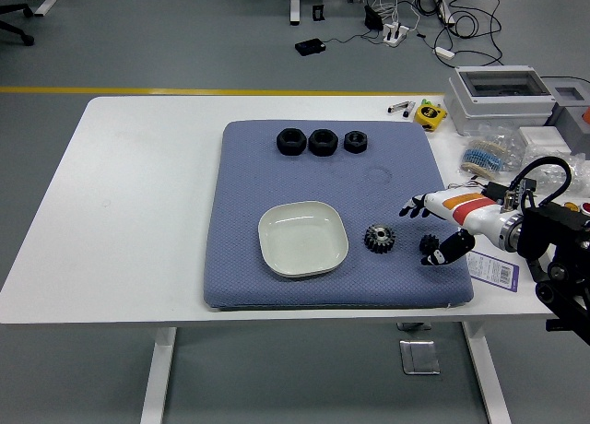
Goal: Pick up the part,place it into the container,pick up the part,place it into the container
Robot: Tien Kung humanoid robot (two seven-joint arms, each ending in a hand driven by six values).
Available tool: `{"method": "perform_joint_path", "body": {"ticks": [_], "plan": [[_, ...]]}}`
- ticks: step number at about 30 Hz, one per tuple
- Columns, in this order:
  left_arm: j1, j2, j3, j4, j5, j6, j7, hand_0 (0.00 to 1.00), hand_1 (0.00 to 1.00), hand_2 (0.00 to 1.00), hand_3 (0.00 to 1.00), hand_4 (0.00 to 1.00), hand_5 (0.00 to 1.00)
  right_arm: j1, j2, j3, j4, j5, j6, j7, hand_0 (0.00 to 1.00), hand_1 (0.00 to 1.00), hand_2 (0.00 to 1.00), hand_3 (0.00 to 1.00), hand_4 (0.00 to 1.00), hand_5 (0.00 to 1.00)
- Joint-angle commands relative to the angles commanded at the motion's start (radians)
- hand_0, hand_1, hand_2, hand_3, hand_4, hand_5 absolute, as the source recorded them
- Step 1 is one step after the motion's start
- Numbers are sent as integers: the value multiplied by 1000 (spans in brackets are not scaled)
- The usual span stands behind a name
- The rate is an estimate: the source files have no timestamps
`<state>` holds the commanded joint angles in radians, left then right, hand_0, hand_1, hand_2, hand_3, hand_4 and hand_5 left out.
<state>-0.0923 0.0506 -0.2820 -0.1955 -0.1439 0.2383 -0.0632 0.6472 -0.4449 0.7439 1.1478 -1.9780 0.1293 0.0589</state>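
White table [138, 212] on a grey floor, with a blue mat [277, 175] laid on its middle. On the mat: a white square dish [302, 239] near the front, empty. Just right of the dish, a grey gear [379, 237]. Further right of the dish, near the mat's right edge, a small black gear [429, 246]. Behind the dish, at the mat's far edge, three black nuts [322, 141] in a row. Right hand [441, 229] spread above the small black gear, fingers open and grasping nothing, thumb close beside that gear.
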Motion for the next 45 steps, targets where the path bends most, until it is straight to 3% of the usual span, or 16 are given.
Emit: {"method": "perform_joint_path", "body": {"ticks": [13,14,17,19,20,25,26,45], "plan": [[-2,2,1,-2,1,0,1,704,603,665,572,566,597,26,23,-7,-105,2,1,5,599,615,655,673,966,67],[-2,2,1,-2,1,1,1,704,603,665,572,567,596,28,25,-10,-113,2,2,5,582,583,597,596,880,36],[-2,2,0,-2,4,1,3,704,603,665,572,567,596,25,31,-2,-129,3,2,8,582,583,597,596,880,36],[-2,1,-2,-2,5,1,3,704,603,665,572,567,596,23,33,1,-132,5,-1,9,582,583,597,596,880,36],[-1,1,-2,-2,5,1,3,704,603,666,571,567,596,22,35,2,-132,7,-4,10,566,544,548,541,811,8],[-1,0,-6,-3,10,2,6,704,603,666,571,567,596,20,42,7,-133,22,-9,12,566,544,548,541,811,8],[-1,0,-5,-3,10,2,6,705,605,666,571,567,596,20,43,6,-135,20,-7,11,562,523,533,511,737,2],[-2,0,-8,-3,15,2,8,705,605,668,571,567,597,19,39,8,-147,5,29,8,539,478,488,469,732,2]]}}
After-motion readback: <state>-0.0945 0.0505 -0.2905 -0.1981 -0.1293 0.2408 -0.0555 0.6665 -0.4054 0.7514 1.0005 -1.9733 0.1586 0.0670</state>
